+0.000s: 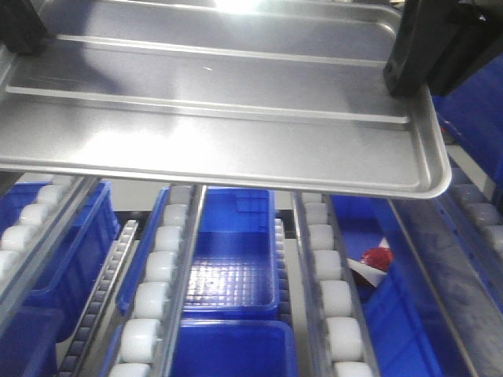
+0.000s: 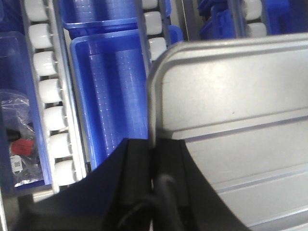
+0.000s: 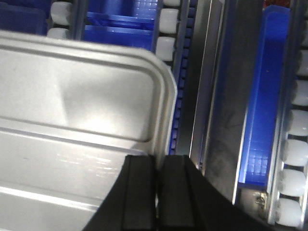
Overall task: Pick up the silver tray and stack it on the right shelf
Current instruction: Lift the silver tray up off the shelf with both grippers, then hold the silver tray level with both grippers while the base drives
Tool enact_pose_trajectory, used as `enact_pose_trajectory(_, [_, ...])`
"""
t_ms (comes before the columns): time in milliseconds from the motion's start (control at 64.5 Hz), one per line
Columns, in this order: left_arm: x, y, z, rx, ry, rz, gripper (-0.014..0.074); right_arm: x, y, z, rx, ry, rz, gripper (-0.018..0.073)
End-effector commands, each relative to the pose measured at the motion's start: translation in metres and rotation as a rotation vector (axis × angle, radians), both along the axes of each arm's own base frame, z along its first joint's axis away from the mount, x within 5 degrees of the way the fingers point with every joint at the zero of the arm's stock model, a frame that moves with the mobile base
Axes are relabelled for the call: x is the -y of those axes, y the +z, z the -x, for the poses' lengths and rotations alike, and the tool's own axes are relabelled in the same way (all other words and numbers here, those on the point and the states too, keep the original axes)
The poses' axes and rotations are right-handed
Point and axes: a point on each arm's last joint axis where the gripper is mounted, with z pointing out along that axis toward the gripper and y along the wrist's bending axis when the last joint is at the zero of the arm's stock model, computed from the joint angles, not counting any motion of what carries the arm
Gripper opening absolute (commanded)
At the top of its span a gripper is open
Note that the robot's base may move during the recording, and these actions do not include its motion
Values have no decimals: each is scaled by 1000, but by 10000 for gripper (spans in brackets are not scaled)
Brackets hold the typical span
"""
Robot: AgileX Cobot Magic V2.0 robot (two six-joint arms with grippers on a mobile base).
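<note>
The left fingers (image 2: 137,168) are closed on the left short rim of the silver tray (image 2: 231,96), one black finger on each side of the raised edge, just nearer than a rounded corner. The right fingers (image 3: 139,192) pinch the opposite short rim in the same way, with the metal lip caught in the narrow slit between them. In the front view both sets of fingers show as dark blocks at the upper left and upper right, at either end of the tray.

The tray is held roughly level between them, and its two long parallel ridges run left to right across the shiny base. It lies across the top of the scene, over the roller shelf (image 1: 161,267). The shelf's rails of white rollers run from near to far beneath it. No part of the tray touches the rollers.

Under the rails sit blue plastic bins (image 1: 236,259). One on the right holds a red object (image 1: 377,258). The left wrist view shows a clear plastic bag (image 2: 19,144) in a bin at the far left.
</note>
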Motion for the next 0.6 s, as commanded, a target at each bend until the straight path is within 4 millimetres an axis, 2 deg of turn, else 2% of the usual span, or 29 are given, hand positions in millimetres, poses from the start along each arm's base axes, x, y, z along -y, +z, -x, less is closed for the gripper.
enact_pose_trajectory(0, [0, 16, 3, 74, -28, 42, -93, 2, 17, -1, 95, 34, -30, 56])
enact_pose_trajectory(589, [0, 16, 3, 74, -28, 42, -93, 2, 17, -1, 95, 34, -30, 56])
